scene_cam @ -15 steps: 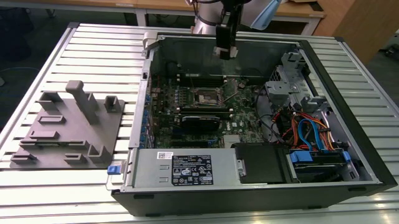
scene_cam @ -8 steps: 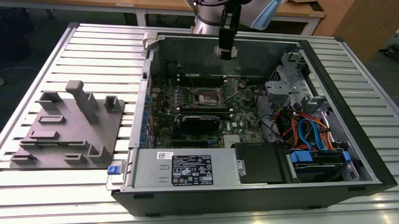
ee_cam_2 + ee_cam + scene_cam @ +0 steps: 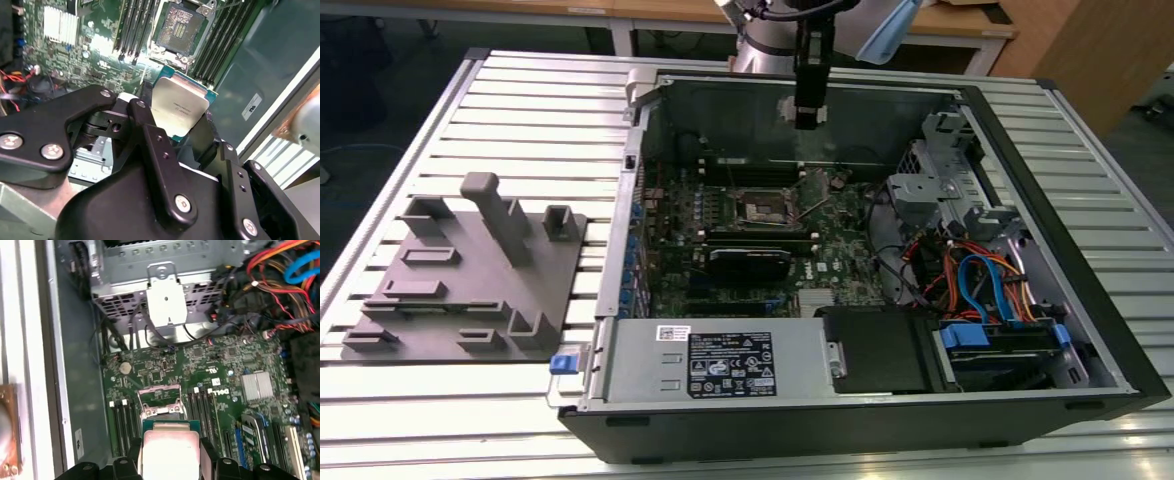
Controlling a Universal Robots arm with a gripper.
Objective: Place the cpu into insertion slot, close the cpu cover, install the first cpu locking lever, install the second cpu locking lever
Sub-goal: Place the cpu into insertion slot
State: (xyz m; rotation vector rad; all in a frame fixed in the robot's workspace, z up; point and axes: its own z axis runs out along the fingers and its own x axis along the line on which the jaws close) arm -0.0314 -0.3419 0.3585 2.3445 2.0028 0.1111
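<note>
Jaws closed on the chip (image 3: 180, 106), gripping two opposite edges; its lower part is hidden behind the black linkage. The chip hangs above the open socket (image 3: 179, 27), apart from it, inside the computer case (image 3: 720, 110) on the table (image 3: 520, 120). Memory slots (image 3: 132, 30) flank the socket, with the drive cage (image 3: 165, 300) and cables (image 3: 300, 265) nearby.
</note>
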